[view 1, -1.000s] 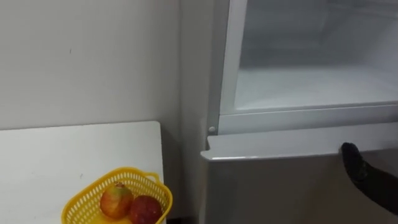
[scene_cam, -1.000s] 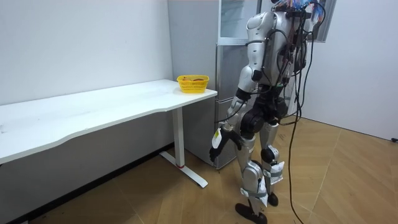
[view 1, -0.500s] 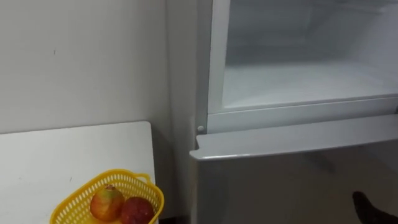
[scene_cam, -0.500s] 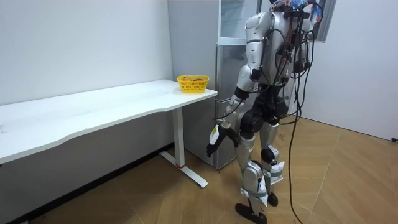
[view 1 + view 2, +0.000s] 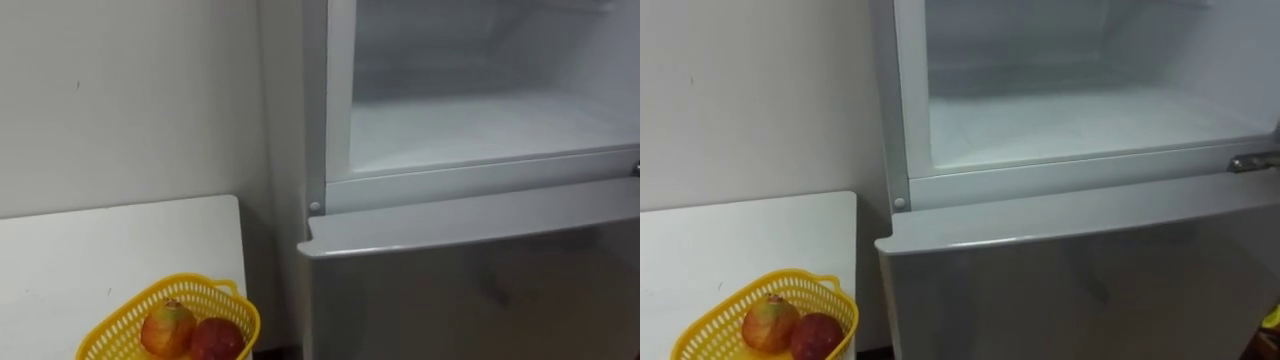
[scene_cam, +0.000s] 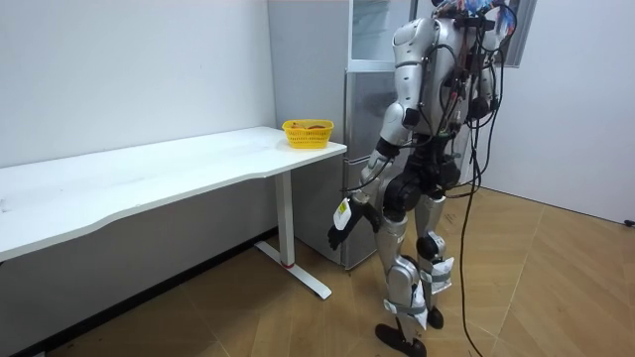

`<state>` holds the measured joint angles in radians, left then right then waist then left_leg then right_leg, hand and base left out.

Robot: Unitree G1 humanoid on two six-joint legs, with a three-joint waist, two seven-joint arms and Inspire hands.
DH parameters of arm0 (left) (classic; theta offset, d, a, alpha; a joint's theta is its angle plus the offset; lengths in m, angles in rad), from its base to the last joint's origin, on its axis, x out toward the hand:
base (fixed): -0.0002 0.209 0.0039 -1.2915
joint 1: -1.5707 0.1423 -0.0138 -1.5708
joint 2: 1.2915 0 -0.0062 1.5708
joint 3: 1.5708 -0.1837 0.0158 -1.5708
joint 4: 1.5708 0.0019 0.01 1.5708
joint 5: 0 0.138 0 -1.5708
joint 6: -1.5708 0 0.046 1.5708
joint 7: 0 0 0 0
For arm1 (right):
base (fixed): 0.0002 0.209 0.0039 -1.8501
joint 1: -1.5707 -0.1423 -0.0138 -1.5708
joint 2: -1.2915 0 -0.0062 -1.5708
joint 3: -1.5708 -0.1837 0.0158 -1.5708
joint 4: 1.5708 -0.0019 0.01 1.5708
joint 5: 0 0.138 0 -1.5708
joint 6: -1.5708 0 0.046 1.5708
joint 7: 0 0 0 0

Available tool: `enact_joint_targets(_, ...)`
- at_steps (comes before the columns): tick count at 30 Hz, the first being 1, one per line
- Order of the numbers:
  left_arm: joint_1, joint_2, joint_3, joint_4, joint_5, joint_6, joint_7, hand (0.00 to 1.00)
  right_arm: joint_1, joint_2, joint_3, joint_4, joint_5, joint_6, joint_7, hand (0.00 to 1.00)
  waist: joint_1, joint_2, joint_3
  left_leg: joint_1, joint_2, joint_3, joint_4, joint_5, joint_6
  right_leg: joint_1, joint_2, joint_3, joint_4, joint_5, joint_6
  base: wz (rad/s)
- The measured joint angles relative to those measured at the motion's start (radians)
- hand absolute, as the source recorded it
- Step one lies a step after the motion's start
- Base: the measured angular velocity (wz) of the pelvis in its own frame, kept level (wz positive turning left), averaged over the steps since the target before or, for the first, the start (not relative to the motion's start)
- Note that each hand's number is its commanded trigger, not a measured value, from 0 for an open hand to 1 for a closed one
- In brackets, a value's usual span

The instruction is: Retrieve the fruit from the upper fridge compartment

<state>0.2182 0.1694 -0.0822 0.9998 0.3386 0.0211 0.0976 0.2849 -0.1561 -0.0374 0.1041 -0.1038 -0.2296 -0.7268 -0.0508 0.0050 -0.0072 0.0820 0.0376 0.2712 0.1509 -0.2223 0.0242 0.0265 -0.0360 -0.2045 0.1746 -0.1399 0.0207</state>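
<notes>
The robot stands upright close in front of the fridge, at the end of a long white worktop, on a wooden floor. Its left arm hangs down beside the thigh. The left hand is dark, low at about knee height and near the lower part of the fridge, touching nothing. Its fingers are spread.

In the eye views the upper compartment of the fridge stands open, so its white shelf and pale back wall are visible. Under it the grey lower door is closed. A small metal hinge sits at the right edge of the frame between the two.

To the left of the fridge, on the corner of the worktop beside it, stands a yellow plastic basket with a lattice wall. Two round fruits lie inside it, touching each other: a yellow-red fruit on the left and a red fruit on the right. Behind the worktop there is a plain light wall.
</notes>
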Motion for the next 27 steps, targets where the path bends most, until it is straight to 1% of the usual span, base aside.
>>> enact_joint_targets(5,0.001,0.000,0.000,0.001,-0.045,0.000,-0.003,0.00,0.000,0.007,0.049,0.170,0.025,0.006,0.033,0.00,-0.001,0.002,0.0012,0.002,0.000,-0.003,0.000,0.000,0.000,0.003,0.000,0.008,-0.001,0.000,-0.001,0.00)
enact_joint_targets(7,0.003,0.000,0.000,0.001,-0.053,0.000,-0.001,0.00,0.000,0.013,0.057,0.233,0.027,0.014,0.046,0.00,-0.001,0.008,0.0050,0.006,-0.001,-0.003,-0.001,0.000,0.000,0.008,0.000,0.008,-0.004,0.000,0.000,0.00)
enact_joint_targets(11,0.007,-0.001,0.000,0.002,-0.063,-0.003,0.007,0.00,0.000,0.013,0.062,0.323,0.078,0.014,0.070,0.00,-0.001,0.014,0.0073,0.011,0.000,-0.004,-0.005,0.000,-0.001,0.012,0.001,0.002,-0.005,0.000,0.000,0.00)
enact_joint_targets(14,0.019,-0.001,0.000,0.002,-0.071,-0.004,0.009,0.00,-0.003,0.012,0.061,0.405,0.115,0.014,0.092,0.00,-0.004,0.014,0.0081,0.010,0.000,-0.008,-0.006,-0.001,-0.001,0.013,0.001,-0.003,-0.005,0.000,0.000,0.02)
enact_joint_targets(15,0.021,-0.001,0.001,0.004,-0.072,-0.005,0.009,0.00,-0.009,0.013,0.060,0.457,0.123,0.015,0.103,0.00,-0.004,0.008,0.0117,0.009,0.000,-0.010,-0.006,-0.001,-0.001,0.012,0.001,-0.007,-0.005,0.000,0.000,0.00)
enact_joint_targets(18,0.030,-0.002,0.013,0.012,-0.062,-0.005,0.009,0.00,-0.030,0.012,0.052,0.582,0.142,0.027,0.131,0.00,0.000,0.005,0.0108,0.007,0.000,-0.010,-0.006,-0.001,-0.001,0.009,0.000,-0.009,-0.005,0.000,0.000,0.00)
enact_joint_targets(19,0.035,-0.003,0.025,0.012,-0.064,-0.005,0.008,0.00,-0.039,0.012,0.052,0.634,0.170,0.035,0.150,0.00,0.003,0.005,0.0084,0.007,0.000,-0.010,-0.006,-0.001,-0.001,0.008,0.000,-0.009,-0.005,0.000,0.000,0.00)
enact_joint_targets(21,0.043,-0.003,0.033,0.012,-0.064,-0.005,0.005,0.00,-0.051,0.012,0.052,0.682,0.216,0.054,0.179,0.00,0.005,0.005,0.0072,0.007,0.000,-0.010,-0.006,-0.001,-0.001,0.007,0.000,-0.007,-0.005,0.000,0.000,0.00)
enact_joint_targets(23,0.055,-0.003,0.040,0.012,-0.061,-0.005,-0.001,0.00,-0.063,0.012,0.051,0.736,0.234,0.056,0.208,0.00,0.002,0.006,0.0058,0.008,0.000,-0.013,-0.006,-0.001,-0.001,0.012,0.000,-0.009,-0.006,0.000,0.000,0.03)
enact_joint_targets(24,0.062,-0.004,0.049,0.012,-0.059,-0.004,-0.002,0.00,-0.078,0.012,0.043,0.794,0.253,0.057,0.236,0.00,-0.002,0.006,0.0061,0.013,0.000,-0.018,-0.005,-0.001,-0.001,0.021,0.000,-0.012,-0.008,0.000,0.000,0.22)
enact_joint_targets(25,0.064,-0.004,0.062,0.012,-0.034,-0.002,-0.005,0.00,-0.082,0.011,0.026,0.844,0.272,0.064,0.265,0.00,-0.007,0.003,0.0057,0.015,-0.002,-0.033,-0.003,-0.001,-0.001,0.032,-0.002,-0.019,-0.011,0.000,0.000,0.27)
enact_joint_targets(26,0.063,-0.004,0.069,0.012,-0.024,0.001,-0.007,0.00,-0.083,0.010,0.017,0.863,0.284,0.074,0.280,0.00,-0.006,0.003,0.0058,0.016,-0.003,-0.038,-0.002,-0.001,-0.001,0.035,-0.003,-0.017,-0.011,-0.001,0.001,0.30)
enact_joint_targets(27,0.063,-0.004,0.087,0.012,-0.009,0.005,-0.012,0.00,-0.082,0.009,0.004,0.889,0.313,0.093,0.309,0.00,-0.001,0.003,0.0060,0.017,-0.004,-0.043,-0.001,-0.001,-0.001,0.040,-0.003,-0.015,-0.014,-0.001,0.002,0.13)
